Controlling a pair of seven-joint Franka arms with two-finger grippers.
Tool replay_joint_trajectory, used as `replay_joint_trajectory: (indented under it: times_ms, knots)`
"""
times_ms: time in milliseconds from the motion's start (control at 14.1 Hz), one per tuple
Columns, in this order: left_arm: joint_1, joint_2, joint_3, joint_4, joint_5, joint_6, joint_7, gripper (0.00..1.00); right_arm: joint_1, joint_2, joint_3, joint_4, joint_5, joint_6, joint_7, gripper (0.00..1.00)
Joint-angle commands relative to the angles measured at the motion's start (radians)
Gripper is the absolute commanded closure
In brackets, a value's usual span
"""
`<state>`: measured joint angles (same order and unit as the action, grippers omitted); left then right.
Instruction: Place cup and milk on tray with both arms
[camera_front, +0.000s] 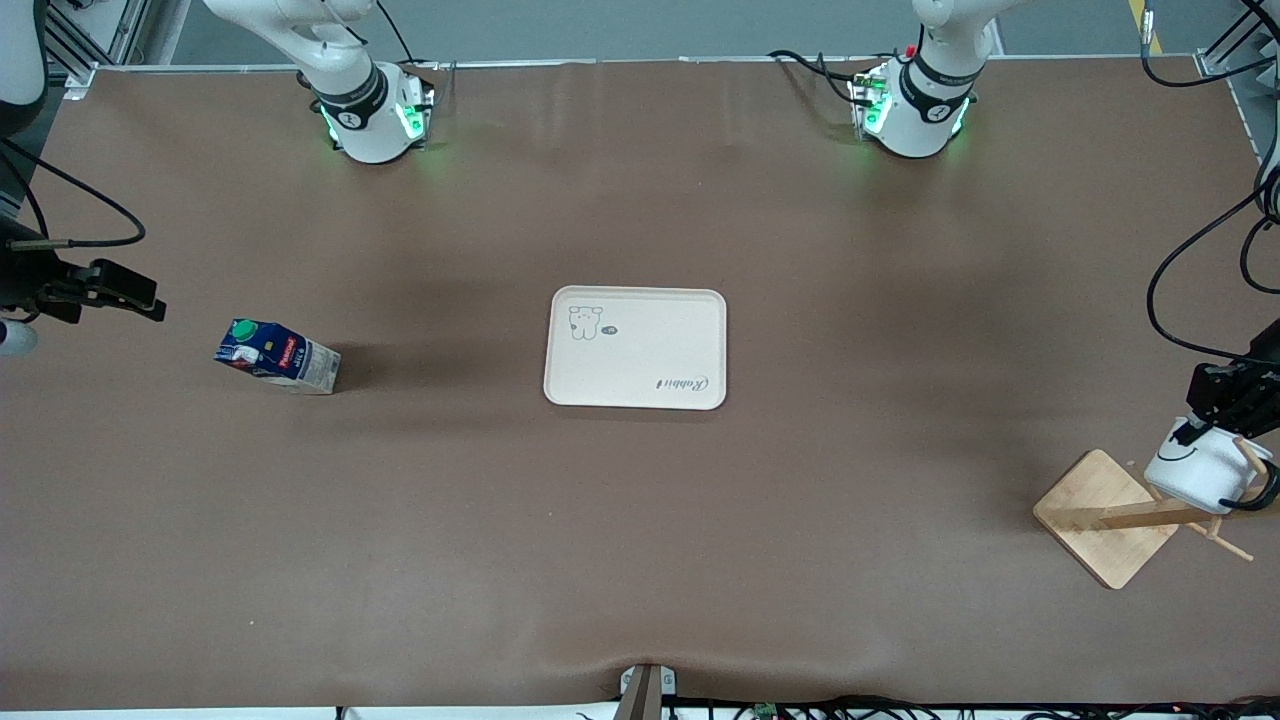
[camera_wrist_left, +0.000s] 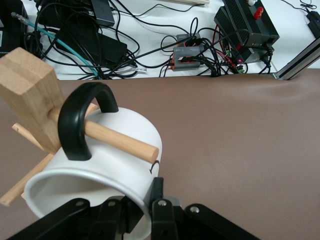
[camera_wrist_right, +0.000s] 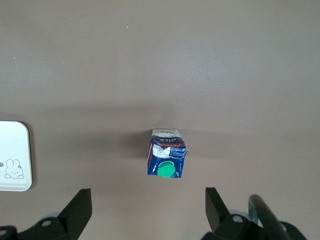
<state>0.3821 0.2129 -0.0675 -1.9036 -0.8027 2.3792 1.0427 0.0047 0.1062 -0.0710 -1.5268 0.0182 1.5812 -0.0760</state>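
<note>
Wooden rack (camera_front: 1105, 518) nearest the front cam, at L arm's end of table. Cup (camera_front: 1200, 470) hangs on its peg (camera_wrist_left: 117, 141) by the handle; left gripper (camera_front: 1196, 430) clamped on cup rim. Milk (camera_front: 277, 357) stands at R arm's end; right gripper (camera_wrist_right: 147, 210) over it, jaws wide apart. Tray (camera_front: 636, 348) mid-table, nothing on it.
</note>
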Motion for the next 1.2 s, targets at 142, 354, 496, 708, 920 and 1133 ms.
replay_joint_trajectory:
  times_ms: [142,354,496,708,920,1133]
  knots:
    - [-0.015,-0.009,-0.018,0.014,-0.015,0.035,0.013,1.00,-0.008,0.024,0.007,0.016,0.025,0.000,-0.005,0.00]
    - [-0.017,-0.036,-0.020,-0.008,-0.006,0.031,-0.003,1.00,-0.019,0.047,0.005,0.016,0.074,0.010,-0.005,0.00]
    - [-0.017,-0.070,-0.025,-0.055,-0.006,0.031,-0.018,1.00,-0.019,0.050,0.005,0.014,0.072,0.010,-0.008,0.00]
    - [-0.015,-0.119,-0.032,-0.109,-0.006,0.026,-0.030,1.00,-0.019,0.094,0.003,0.010,0.074,0.013,-0.008,0.00]
    - [-0.015,-0.153,-0.037,-0.143,-0.004,0.022,-0.036,1.00,-0.022,0.147,0.002,0.011,0.074,0.007,0.002,0.00]
    - [-0.014,-0.196,-0.049,-0.204,-0.006,0.022,-0.038,1.00,-0.029,0.155,0.002,0.008,0.074,-0.015,0.005,0.00]
